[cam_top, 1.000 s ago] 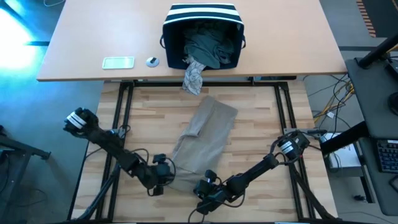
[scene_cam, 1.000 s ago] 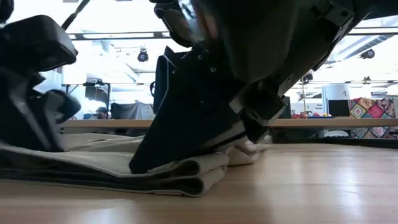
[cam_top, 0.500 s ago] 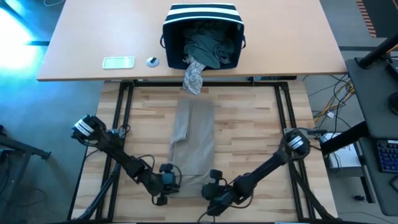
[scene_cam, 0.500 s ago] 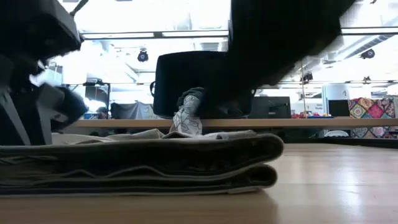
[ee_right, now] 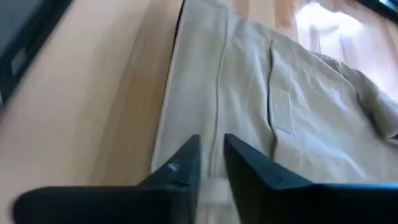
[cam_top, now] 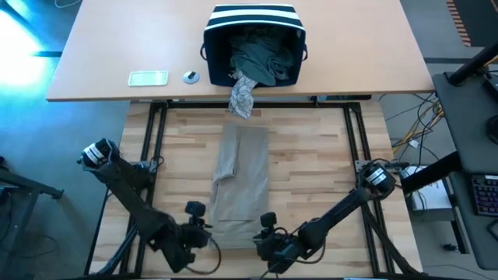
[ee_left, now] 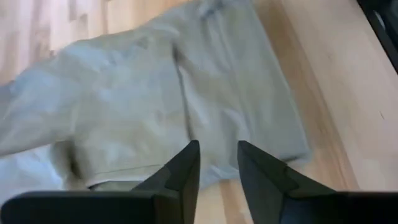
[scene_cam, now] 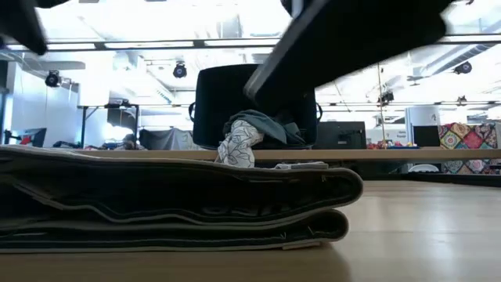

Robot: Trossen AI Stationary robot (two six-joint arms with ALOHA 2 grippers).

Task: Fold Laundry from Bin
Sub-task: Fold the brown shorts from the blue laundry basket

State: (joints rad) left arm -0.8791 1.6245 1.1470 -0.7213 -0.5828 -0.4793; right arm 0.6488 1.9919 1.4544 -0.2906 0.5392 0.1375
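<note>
so the tan garment (cam_top: 240, 183) lies folded lengthwise just below the bin (cam_top: 254, 43). left gripper (ee_left: 216, 163) and right gripper (ee_right: 210, 155) hover at its near end, fingers narrowly parted, empty; next they should pinch both near corners evenly.

On the far tan surface (cam_top: 350, 54) you have a flat pale rectangular object (cam_top: 148, 78) near the left side, and just beside it a small round grey thing (cam_top: 191, 76). The nearer surface (cam_top: 311, 155) is pale wood planks on a dark frame. At your right, cables (cam_top: 412, 132) trail over the floor, and a keyboard (cam_top: 484, 194) sits at the edge. Across the room you can see ceiling lights (scene_cam: 180, 70) and a bright patterned cloth (scene_cam: 466, 135).
</note>
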